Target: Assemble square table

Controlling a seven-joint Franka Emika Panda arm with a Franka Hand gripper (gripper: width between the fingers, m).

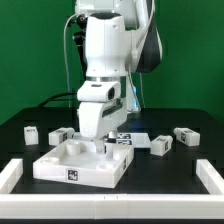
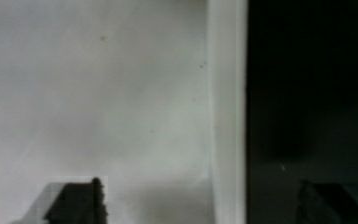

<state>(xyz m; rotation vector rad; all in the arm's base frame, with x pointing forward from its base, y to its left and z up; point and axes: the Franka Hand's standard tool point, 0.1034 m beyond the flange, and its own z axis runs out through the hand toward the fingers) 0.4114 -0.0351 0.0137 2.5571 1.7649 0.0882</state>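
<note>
The square tabletop (image 1: pixel 78 160), a large flat white slab with a tag on its front edge, lies on the black table. My gripper (image 1: pixel 100 142) hangs low over the slab's far right part. In the wrist view the slab (image 2: pixel 96 100) fills one side and the black table the other. My gripper (image 2: pixel 208 205) is open: one dark finger (image 2: pixel 78 203) is over the slab, the other (image 2: pixel 336 203) over the black surface, and nothing is held between them. Several white legs lie loose: two on the exterior view's left (image 1: pixel 32 132) (image 1: pixel 60 133), two on its right (image 1: pixel 160 143) (image 1: pixel 186 135).
The marker board (image 1: pixel 127 136) lies just behind the slab, next to my gripper. A long white rail frame (image 1: pixel 12 176) edges the black surface at the front and both sides. A green wall stands behind.
</note>
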